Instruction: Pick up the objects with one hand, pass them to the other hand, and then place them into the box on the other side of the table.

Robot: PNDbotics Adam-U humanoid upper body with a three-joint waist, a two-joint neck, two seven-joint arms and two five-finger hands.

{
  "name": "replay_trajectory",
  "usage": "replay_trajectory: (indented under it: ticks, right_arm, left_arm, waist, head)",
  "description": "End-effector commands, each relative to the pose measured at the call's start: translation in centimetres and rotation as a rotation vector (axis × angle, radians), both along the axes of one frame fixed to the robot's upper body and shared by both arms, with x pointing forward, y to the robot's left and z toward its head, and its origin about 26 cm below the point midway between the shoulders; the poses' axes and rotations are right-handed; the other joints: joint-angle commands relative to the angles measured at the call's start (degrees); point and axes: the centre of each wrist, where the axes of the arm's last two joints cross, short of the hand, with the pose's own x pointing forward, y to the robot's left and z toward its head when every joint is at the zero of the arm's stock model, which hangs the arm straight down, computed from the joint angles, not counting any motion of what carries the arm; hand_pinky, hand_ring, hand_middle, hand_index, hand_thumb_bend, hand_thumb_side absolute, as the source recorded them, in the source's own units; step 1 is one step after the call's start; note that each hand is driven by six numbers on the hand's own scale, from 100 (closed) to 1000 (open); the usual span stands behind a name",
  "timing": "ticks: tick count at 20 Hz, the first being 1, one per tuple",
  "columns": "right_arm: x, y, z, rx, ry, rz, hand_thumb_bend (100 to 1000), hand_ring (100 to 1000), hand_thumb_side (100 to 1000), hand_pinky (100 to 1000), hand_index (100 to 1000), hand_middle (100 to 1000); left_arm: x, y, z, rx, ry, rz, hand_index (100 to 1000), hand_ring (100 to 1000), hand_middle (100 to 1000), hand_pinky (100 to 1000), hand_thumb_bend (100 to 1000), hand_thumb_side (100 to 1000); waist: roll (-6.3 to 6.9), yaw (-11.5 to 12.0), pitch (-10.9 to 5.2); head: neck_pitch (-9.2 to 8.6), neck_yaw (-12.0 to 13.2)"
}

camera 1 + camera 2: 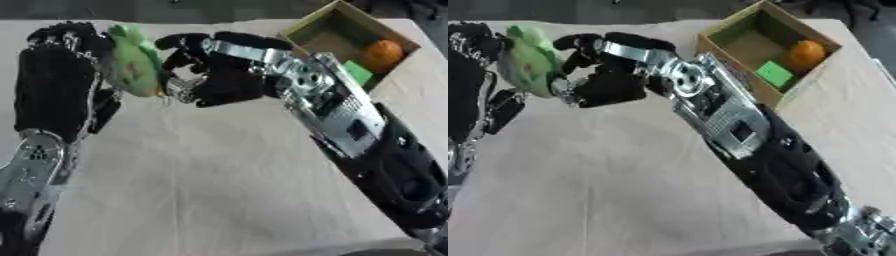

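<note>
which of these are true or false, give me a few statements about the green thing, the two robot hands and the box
1. The green object sits between the left robot hand and the right robot hand. True.
2. The box is empty. False: it holds an orange ball and a green block.
3. The box stands at the table's far right. True.
4. The green object lies flat on the table. False: it is held up at the hands.
5. The right robot hand rests idle in a lower corner. False: it reaches across toward the green object.
</note>
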Motion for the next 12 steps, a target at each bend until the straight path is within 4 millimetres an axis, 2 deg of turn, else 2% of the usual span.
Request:
replay_trajectory:
  ticks: [1, 12]
  right_arm:
    - [-0.30, 0.03, 0.70, 0.009, -0.017, -0.008, 100, 995, 616, 1000, 1000, 826]
    - [-0.43, 0.49, 0.47, -0.007, 0.071, 0.009, 100, 992, 725, 1000, 1000, 825]
  left_arm:
    - [-0.46, -0.15, 1.24, 0.004, -0.061, -0.008, 483, 456, 349, 427, 423, 100]
    - [-0.74, -0.42, 1.49, 0.019, -0.068, -0.010, 483, 456, 349, 428, 425, 100]
  waist:
    - [0.08, 0.10, -1.23]
    - [0.08, 0.59, -1.17]
  head:
    - [0.09, -0.25]
    - [0.17, -0.70]
